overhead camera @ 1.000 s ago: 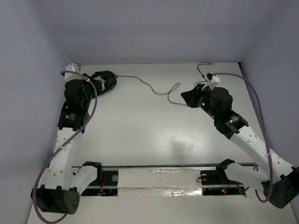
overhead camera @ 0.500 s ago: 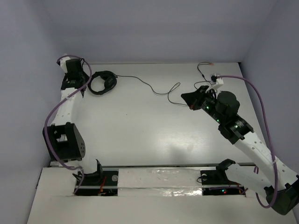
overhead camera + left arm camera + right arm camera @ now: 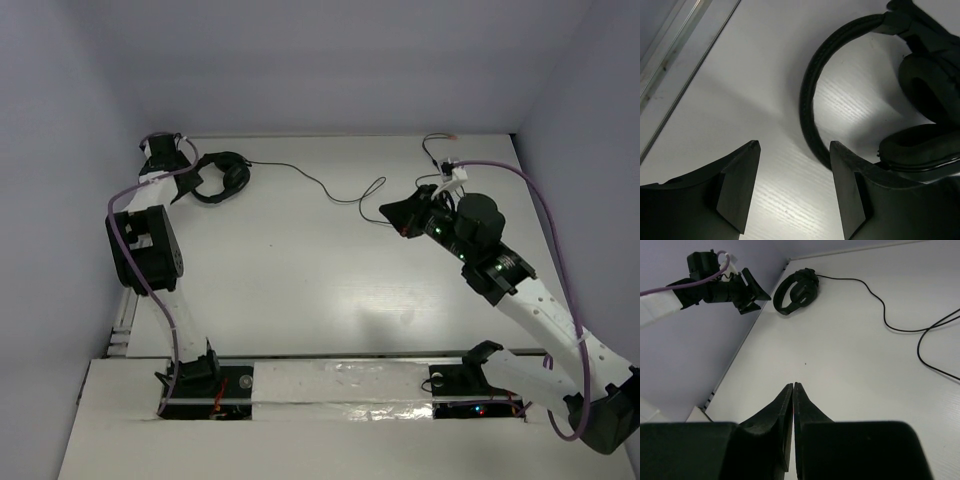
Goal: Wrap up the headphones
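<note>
The black headphones lie at the table's far left, ear cups folded together. They also show in the left wrist view and the right wrist view. Their thin black cable runs right across the table in loops to a plug end at the far right. My left gripper is open and empty, just left of the headband, with its right finger close beside it. My right gripper is shut and empty, held above the cable loops at the right.
The table's left edge rail runs close beside the left gripper. A purple-grey wall stands along the left side. The arm bases sit at the near edge. A purple robot cable arcs at the right.
The left arm has swung down, and its gripper now points at the headphones from the left. The right gripper has shifted slightly left. The headphones and cable have not moved.
</note>
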Controlling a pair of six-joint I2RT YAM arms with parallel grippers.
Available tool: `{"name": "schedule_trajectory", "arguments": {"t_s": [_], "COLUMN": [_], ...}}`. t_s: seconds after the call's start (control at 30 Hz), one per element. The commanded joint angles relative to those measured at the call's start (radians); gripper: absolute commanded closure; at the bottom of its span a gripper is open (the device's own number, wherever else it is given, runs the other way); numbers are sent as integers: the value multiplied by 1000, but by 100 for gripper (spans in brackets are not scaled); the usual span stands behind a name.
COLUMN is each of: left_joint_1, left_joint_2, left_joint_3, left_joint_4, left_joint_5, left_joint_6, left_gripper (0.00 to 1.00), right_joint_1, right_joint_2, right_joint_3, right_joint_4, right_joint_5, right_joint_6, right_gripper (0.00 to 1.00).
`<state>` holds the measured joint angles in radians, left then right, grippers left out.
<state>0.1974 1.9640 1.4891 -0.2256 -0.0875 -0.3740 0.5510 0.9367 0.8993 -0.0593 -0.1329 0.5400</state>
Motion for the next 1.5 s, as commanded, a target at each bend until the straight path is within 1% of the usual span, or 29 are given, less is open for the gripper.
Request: {"name": "schedule_trajectory", "arguments": {"t_s": [0.0,0.13,0.17,0.23,0.43,0.5,0.57,0.67,0.77,0.87,0.9,0.93,0.97,1.07,1.13,1.2,1.23,1.27,1.33,1.4,1.47], "left_joint_1": [-4,-4,-4,-4,-4,-4,-4,-4,-4,-13,-13,-13,-13,-13,-13,-13,-13,-22,-23,-47,-61], "left_joint_2": [18,107,143,173,223,249,275,291,311,338,343,346,349,351,354,352,349,339,323,279,195], "left_joint_3": [92,160,190,214,237,264,292,295,306,330,333,335,330,327,330,329,326,316,321,336,339], "left_joint_4": [65,31,19,-1,42,25,9,5,0,-15,-23,-23,-20,-9,-7,-6,-1,0,-9,-32,-40], "left_joint_5": [43,28,22,9,26,32,32,28,11,9,8,8,6,3,6,8,8,8,18,47,81], "left_joint_6": [55,81,84,92,109,115,122,141,158,165,167,168,170,170,172,172,173,176,190,193,167], "left_gripper": [45,45,45,46,48,49,52,57,58,64,68,70,74,83,91,100,100,100,100,100,100], "right_joint_1": [10,10,10,10,20,20,20,20,20,20,20,20,20,20,20,20,20,20,20,20,20], "right_joint_2": [7,25,30,33,51,68,76,76,80,76,76,73,73,77,79,77,76,77,80,88,106], "right_joint_3": [1,7,10,10,9,13,18,21,32,33,32,30,30,33,33,29,27,26,27,30,42], "right_joint_4": [49,49,49,49,78,81,81,84,81,85,85,85,84,79,78,79,81,79,85,96,119], "right_joint_5": [-19,-13,-10,-8,-13,-14,-8,6,7,15,19,24,35,44,45,53,53,49,36,16,-10], "right_joint_6": [-6,-9,-9,-11,-21,-22,-23,-23,-26,-26,-25,-25,-26,-25,-23,-23,-23,-23,-28,-34,-43], "right_gripper": [90,81,80,80,80,80,80,80,80,81,81,81,81,81,81,83,89,100,100,100,100]}}
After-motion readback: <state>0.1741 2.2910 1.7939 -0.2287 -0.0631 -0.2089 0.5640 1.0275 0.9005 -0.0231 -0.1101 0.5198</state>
